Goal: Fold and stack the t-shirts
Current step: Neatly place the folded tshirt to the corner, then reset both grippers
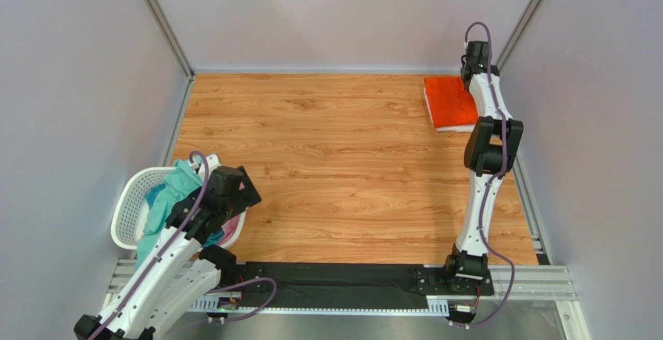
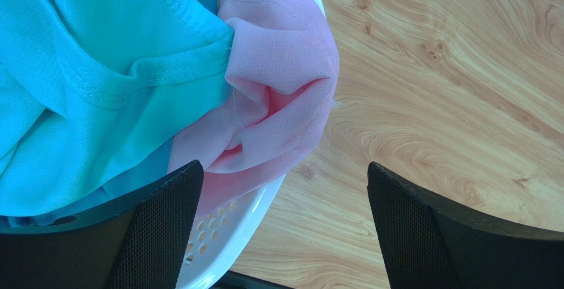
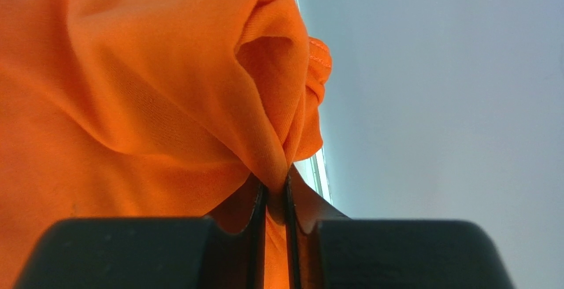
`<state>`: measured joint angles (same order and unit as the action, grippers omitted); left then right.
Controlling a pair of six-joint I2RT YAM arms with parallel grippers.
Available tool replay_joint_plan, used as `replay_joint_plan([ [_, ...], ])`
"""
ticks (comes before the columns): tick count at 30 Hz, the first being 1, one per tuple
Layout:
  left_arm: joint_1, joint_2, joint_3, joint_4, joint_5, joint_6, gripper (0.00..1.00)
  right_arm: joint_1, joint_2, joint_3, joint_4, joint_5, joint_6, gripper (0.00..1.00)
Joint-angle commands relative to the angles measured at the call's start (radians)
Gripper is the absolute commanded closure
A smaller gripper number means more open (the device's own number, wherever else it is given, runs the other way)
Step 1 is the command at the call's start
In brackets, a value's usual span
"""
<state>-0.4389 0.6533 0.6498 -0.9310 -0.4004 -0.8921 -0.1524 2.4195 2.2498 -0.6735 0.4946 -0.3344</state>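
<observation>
A folded bright orange t-shirt (image 1: 450,100) lies at the table's far right corner, on top of a white t-shirt (image 1: 459,128) whose edge shows beneath it. My right gripper (image 3: 273,186) is shut on a pinched fold of the orange t-shirt (image 3: 132,104) at its right edge. In the basket at the near left lie a teal t-shirt (image 2: 99,71), a pink t-shirt (image 2: 278,77) and a strip of blue cloth (image 2: 132,183). My left gripper (image 2: 283,169) hangs open above the basket's right rim, holding nothing.
The white mesh laundry basket (image 1: 128,212) stands at the table's near left edge. Grey walls with metal posts close in the wooden table (image 1: 335,161) on three sides. A black base rail (image 1: 335,282) runs along the near edge.
</observation>
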Motion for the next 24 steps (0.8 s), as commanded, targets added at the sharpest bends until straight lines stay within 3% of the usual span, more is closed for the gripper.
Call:
replay_joint_plan([
  [1, -0.004, 0.000, 0.047, -0.003, -0.018, -0.007, 0.00, -0.019, 0.038, 0.065, 0.092, 0.054, 0.017, 0.89],
  [2, -0.004, -0.001, 0.048, -0.003, -0.020, -0.008, 0.00, -0.025, 0.046, 0.070, 0.098, 0.062, 0.023, 0.86],
  [5, -0.004, -0.003, 0.053, -0.006, -0.020, -0.007, 0.00, -0.029, 0.066, 0.080, 0.100, 0.113, 0.050, 0.43],
  [6, -0.004, -0.003, 0.053, -0.009, -0.020, -0.005, 0.00, -0.029, 0.063, 0.079, 0.098, 0.113, 0.060, 0.20],
  [8, -0.006, -0.006, 0.057, -0.009, -0.014, -0.005, 0.00, -0.030, 0.032, 0.050, 0.097, 0.049, 0.095, 0.00],
  [13, -0.004, -0.018, 0.063, -0.008, -0.008, -0.001, 0.00, -0.015, -0.101, -0.002, 0.074, -0.092, 0.202, 0.00],
  [21, -0.004, -0.064, 0.050, -0.006, -0.011, -0.011, 0.00, 0.043, -0.394, -0.171, 0.066, -0.102, 0.305, 0.00],
  [24, -0.004, -0.087, 0.047, -0.005, 0.008, -0.010, 0.00, 0.048, -0.494, -0.208, 0.034, -0.202, 0.366, 0.00],
])
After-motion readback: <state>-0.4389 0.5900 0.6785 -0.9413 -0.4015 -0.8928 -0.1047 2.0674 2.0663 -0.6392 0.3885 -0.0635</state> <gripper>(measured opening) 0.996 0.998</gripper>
